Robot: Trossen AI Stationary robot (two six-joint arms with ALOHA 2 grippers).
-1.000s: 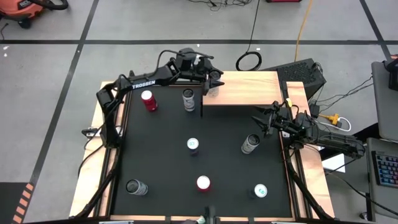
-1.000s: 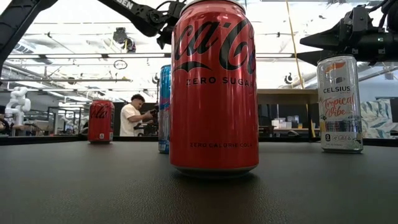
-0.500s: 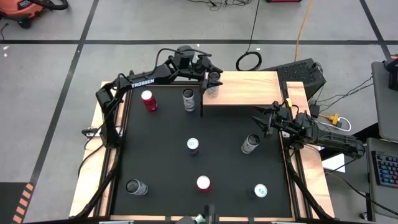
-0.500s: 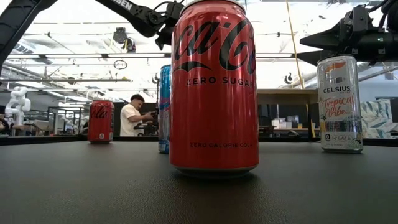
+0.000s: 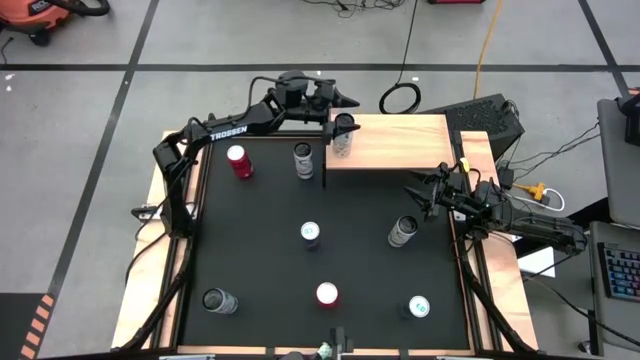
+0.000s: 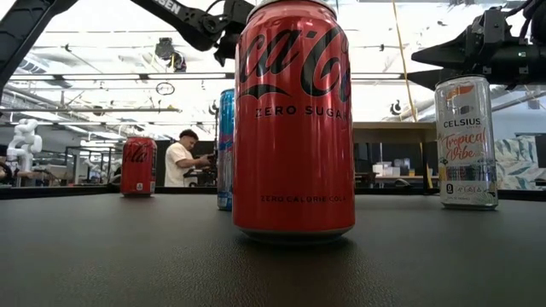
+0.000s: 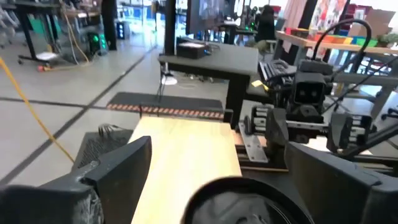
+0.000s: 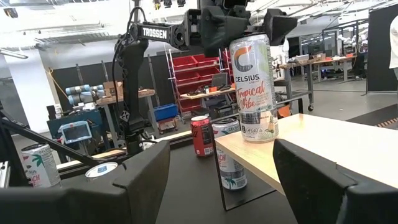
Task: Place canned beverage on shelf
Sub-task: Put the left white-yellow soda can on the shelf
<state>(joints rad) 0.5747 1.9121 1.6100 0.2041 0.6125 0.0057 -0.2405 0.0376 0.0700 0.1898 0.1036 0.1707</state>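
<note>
Your Celsius can (image 8: 252,87) is on the shelf (image 5: 395,145) now, upright at the board's corner nearest the left arm, close to the edge that drops to the tabletop (image 5: 260,260). From above it shows as a round lid w/ the left tool (image 5: 341,112) right over and just behind it. In the right wrist view the left tool's fingers stand apart on either side of the can's top, not pinching it, so I'd call it released: jaws spread, can standing on its own. The left wrist view agrees: the dark can rim sits low between two wide-spread fingers (image 7: 118,168).

Key relation for you: the can's long axis is vertical and the tool straddles its top from the shelf's outer side. Judgement: the clean way out is up or straight back along the arm, not sideways, since a sideways drift would catch a finger on the can and it sits near the shelf edge, so it could tip off.

Right tool (image 5: 420,196) waits at the tabletop's right edge, just below the shelf; its fingers are parted w/ nothing between them. Left arm is clearly the nearer one.

Other cans are on the tabletop, incl. a Coke Zero can (image 6: 294,119) and a second Celsius can (image 6: 466,141).
</note>
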